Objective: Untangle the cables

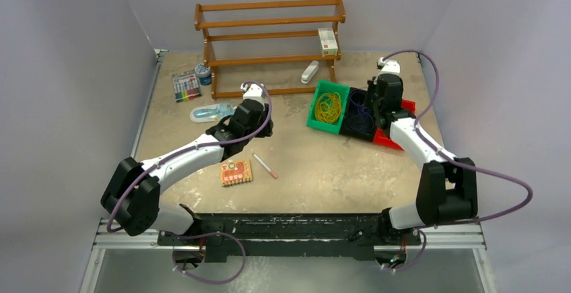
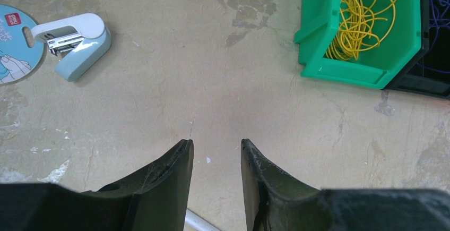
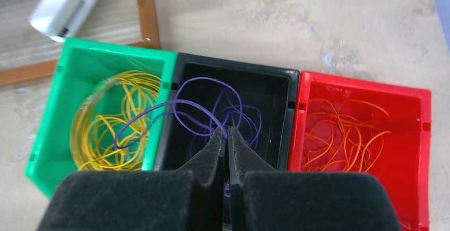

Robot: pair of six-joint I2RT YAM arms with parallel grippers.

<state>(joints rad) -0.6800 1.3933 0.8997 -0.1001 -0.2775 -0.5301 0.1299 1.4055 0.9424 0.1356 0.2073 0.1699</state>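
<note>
Three bins stand side by side: green (image 3: 117, 48), black (image 3: 239, 67) and red (image 3: 366, 82). The yellow cable (image 3: 95, 135) lies in the green bin and the orange cable (image 3: 345, 135) in the red one. The dark blue cable (image 3: 204, 78) lies in the black bin, with one loop held up in the air by my right gripper. My right gripper (image 3: 227, 133) is above the black bin, shut on a blue strand. My left gripper (image 2: 215, 146) is open and empty over bare table, left of the green bin (image 2: 318, 29).
A wooden rack (image 1: 269, 37) stands at the back with a white box (image 1: 327, 40) on it. A blue stapler (image 2: 79, 45), a marker set (image 1: 186, 85), a pen (image 1: 264, 165) and an orange card (image 1: 236, 172) lie on the table's left half.
</note>
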